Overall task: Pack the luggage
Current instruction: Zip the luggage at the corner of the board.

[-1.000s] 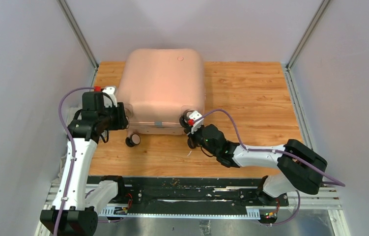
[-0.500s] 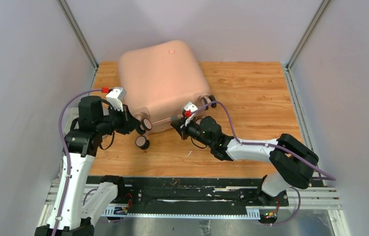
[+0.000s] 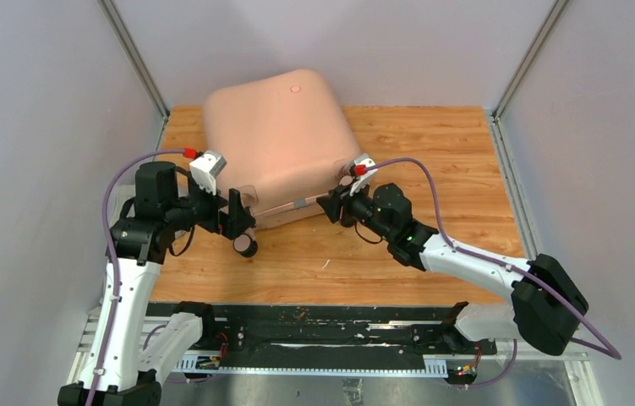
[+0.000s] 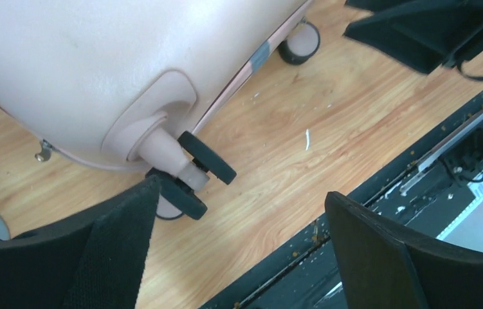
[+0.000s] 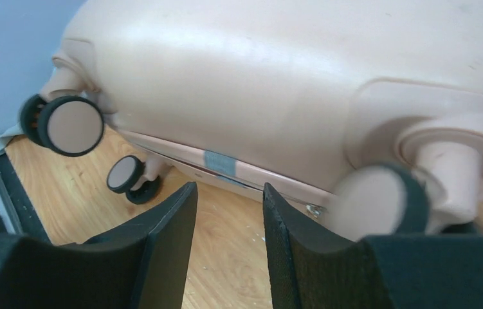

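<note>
Status at that moment, for you:

- The suitcase (image 3: 276, 139) was shut and lay on its broad side at the far left-centre of the table (image 3: 432, 169). It sat skewed, with its wheel end turned toward the arms and its far end close to the back wall.
- I couldn't tell whether the wheel end rested flat on the wood or was slightly lifted.
- A small grey tab (image 3: 298, 203) showed on the seam between the two shells, roughly midway along the near edge.
- Your left gripper (image 3: 238, 216) sat at the suitcase's near-left corner with its jaws spread wide and nothing between them. In the wrist view, its left finger (image 4: 107, 251) was just beside the double wheel (image 4: 193, 170) on that corner. Whether they touched was too close to call.
- The zip pull (image 4: 42, 153) hung at the seam just left of that wheel.
- Your right gripper (image 3: 331, 207) sat at the near-right corner, pointing at the wheel end. Its jaws were parted by only a narrow gap, which held just bare table and shell behind it, so there was no grip on anything.
- A blurred wheel (image 5: 377, 199) sat right next to the tip of its right finger (image 5: 303, 257). I couldn't tell if they were in contact.
- From that same wrist camera, the two left-side wheels were visible farther off, one high (image 5: 71, 125) and one low near the wood (image 5: 126, 174).
</note>
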Available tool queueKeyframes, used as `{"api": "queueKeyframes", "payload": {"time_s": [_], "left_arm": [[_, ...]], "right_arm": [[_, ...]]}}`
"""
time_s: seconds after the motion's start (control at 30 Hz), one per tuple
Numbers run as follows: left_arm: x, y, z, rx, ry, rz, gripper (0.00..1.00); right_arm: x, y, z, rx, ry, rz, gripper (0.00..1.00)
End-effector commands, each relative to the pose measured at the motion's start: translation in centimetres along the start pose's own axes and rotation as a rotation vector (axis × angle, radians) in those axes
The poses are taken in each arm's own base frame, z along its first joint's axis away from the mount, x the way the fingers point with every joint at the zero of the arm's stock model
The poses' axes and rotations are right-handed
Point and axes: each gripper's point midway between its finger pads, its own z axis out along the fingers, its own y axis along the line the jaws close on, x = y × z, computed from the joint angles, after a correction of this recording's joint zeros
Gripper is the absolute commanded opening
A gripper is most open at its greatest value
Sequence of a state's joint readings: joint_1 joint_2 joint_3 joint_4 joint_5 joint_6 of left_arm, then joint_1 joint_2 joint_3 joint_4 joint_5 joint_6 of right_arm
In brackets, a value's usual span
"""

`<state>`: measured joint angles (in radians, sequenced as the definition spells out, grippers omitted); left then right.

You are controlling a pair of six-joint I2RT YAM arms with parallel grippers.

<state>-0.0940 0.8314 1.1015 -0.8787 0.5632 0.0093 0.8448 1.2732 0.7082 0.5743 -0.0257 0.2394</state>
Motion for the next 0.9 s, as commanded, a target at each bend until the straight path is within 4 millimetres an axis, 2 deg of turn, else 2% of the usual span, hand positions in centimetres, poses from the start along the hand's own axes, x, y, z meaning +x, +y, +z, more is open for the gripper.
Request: {"api": "queueKeyframes", "payload": {"time_s": [0.0,0.27,0.33,0.47,0.6,0.67,0.77,0.87], "left_arm": [[3.1,1.7,0.3,-0.034,0.142,0.104,1.00],[5.3,3.4,2.5,-0.014,0.264,0.094,1.00],[5.7,3.9,3.0,-0.019,0.291,0.091,1.00],[5.2,4.0,4.4,-0.007,0.285,0.057,1.00],[3.4,2.3,5.3,0.037,0.240,0.074,1.00],[3.1,1.5,5.5,0.058,0.231,0.094,1.00],[3.2,0.7,5.5,0.083,0.232,0.122,1.00],[2.5,0.3,4.4,0.092,0.200,0.201,1.00]], "right_arm": [[2.9,-3.3,-0.9,0.099,0.125,0.075,0.46],[2.5,-7.4,0.3,0.140,0.180,0.081,0.44],[2.3,-9.0,0.4,0.163,0.189,0.078,0.44],[2.0,-11.1,0.7,0.174,0.194,0.081,0.44],[2.0,-12.3,0.4,0.182,0.201,0.060,0.50],[2.1,-12.9,0.2,0.175,0.195,0.079,0.58],[2.9,-12.0,-0.3,0.125,0.212,0.095,0.67],[4.2,-11.7,-1.3,0.126,0.207,0.120,0.68]]}}
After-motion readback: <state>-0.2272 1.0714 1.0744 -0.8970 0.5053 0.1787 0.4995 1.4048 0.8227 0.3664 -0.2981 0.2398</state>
